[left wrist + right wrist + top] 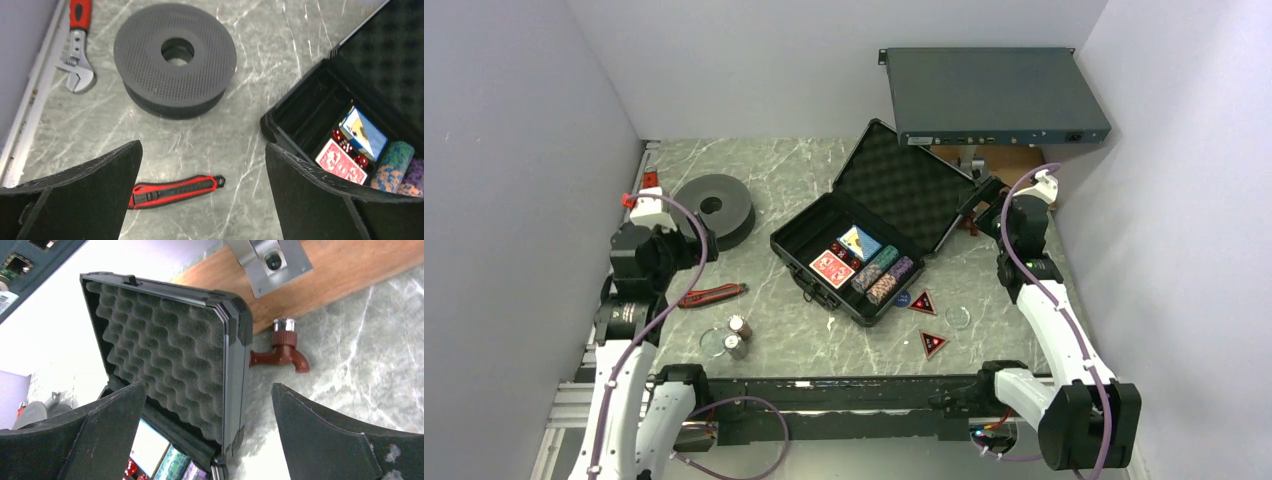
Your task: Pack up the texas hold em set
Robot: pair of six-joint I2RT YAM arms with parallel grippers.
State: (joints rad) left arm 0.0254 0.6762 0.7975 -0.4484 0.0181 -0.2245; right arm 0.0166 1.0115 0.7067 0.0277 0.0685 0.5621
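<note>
From above, the case (796,242) sits open mid-table with its lid (904,190) leaning back, which leaves the tray reachable. The red deck (831,267), blue deck (860,242) and chips (884,278) are already inside. The markers (922,302) and the button (903,298) lie on the table just beside its near-right corner, not yet packed.

At the left wrist, the left gripper (202,200) hangs released, jaws wide with nothing between them. It is over a knife (175,190), with the spool (175,60) beyond. It is moving, clear of the case (no loose set piece shows in this view).

At the right wrist, the right gripper (207,440) is likewise spread and empty. It faces the foam and the lid's side edge, near but apart. That suits swinging the lid down, though the loose pieces should probably go in first.
</note>
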